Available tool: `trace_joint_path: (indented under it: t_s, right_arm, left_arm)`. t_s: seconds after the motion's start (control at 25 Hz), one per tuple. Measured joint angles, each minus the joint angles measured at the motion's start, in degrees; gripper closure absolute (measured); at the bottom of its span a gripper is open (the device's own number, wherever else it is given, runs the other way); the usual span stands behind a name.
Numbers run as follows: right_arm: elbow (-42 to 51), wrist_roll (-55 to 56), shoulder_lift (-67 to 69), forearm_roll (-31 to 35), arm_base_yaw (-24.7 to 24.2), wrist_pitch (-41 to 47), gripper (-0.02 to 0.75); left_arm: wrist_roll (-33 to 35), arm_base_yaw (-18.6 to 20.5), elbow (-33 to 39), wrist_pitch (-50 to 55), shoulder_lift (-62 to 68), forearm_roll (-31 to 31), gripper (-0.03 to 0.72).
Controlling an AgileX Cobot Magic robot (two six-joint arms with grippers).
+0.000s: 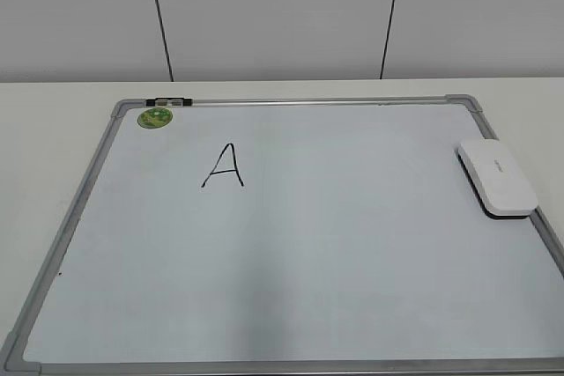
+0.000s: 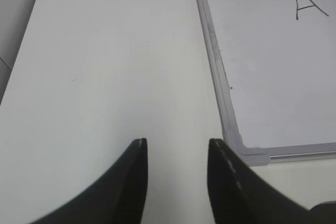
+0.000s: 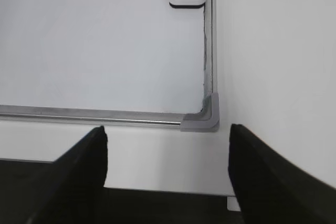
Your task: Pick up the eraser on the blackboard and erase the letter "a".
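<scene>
OK, eraser [image 1: 496, 176] lies flat at the whiteboard's [image 1: 79, 209] right edge, untouched. Only a capital "A" [image 1: 223, 165] shows, no small one. Right claw [image 3: 167, 145] gapes wide, empty, by the near corner; left claw [image 2: 176, 153] part-open, empty, over the bench [image 2: 105, 66]. I'd go right arm fwd, straddle its long sides.

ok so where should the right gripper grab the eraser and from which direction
Probably across its two long sides, coming straight down from above. The eraser lies flat on the whiteboard by the right frame edge, long axis running away from the robot, and looks narrow enough for the jaws. The right gripper is open, back at the board's near right corner.
</scene>
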Motion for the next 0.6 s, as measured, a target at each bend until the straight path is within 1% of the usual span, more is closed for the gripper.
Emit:
trace_joint_path:
  t_s: [0.12,0.36,0.6]
  right_arm:
    - [0.0,0.0,-2.8,0.0,-0.3,0.2,0.205]
    - [0.0,0.0,-7.6,0.0,-3.7,0.6,0.205]
    - [0.0,0.0,-9.1,-0.1,-4.2,0.6,0.205]
  left_arm:
    - [0.0,1.5,0.3,0.2,-1.8,0.0,0.412]
    - [0.0,3.5,0.3,0.2,-5.4,0.1,0.414]
    - [0.0,5.7,0.3,0.3,-5.6,0.1,0.425]
